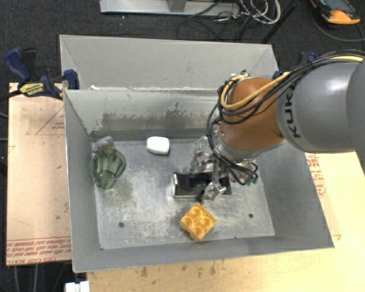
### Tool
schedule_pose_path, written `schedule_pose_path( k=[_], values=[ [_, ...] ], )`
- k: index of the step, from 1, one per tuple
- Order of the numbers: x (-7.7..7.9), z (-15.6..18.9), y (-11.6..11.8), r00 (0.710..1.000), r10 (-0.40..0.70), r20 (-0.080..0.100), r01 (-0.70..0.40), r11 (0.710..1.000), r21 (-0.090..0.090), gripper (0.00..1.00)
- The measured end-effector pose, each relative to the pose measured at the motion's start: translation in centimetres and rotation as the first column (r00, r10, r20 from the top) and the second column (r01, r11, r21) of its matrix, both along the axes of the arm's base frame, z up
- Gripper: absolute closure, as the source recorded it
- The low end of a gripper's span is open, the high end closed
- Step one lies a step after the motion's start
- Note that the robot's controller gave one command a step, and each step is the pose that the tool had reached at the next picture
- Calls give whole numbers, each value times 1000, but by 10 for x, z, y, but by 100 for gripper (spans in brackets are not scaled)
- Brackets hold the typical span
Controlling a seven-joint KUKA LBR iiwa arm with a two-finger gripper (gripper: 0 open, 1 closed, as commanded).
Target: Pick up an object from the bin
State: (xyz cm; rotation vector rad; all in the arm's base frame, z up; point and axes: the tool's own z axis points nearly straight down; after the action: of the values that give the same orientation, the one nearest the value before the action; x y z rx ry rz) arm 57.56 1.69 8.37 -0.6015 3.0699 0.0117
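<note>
Black rectangular block (185,185), lying flat, middle of the bin (140,227)

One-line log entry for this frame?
gripper: low at right end of black flat block, bin centre | grasp: unconfirmed | near: yellow waffle block toward front wall, white oval piece toward back wall | left: green translucent item

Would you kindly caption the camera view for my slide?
KUKA gripper over a black flat object mid-bin, yellow block nearby.

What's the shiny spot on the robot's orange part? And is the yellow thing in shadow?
Camera view: light glints off the top of the orange wrist cover; the yellow waffle-like block at the front of the bin lies in open light, not under the arm.
</note>
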Motion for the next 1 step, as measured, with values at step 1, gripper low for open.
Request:
schedule_pose_path(
  k=[1],
  values=[
    [0,0,0,1000,0,0,0,1000,0,100]
  ],
)
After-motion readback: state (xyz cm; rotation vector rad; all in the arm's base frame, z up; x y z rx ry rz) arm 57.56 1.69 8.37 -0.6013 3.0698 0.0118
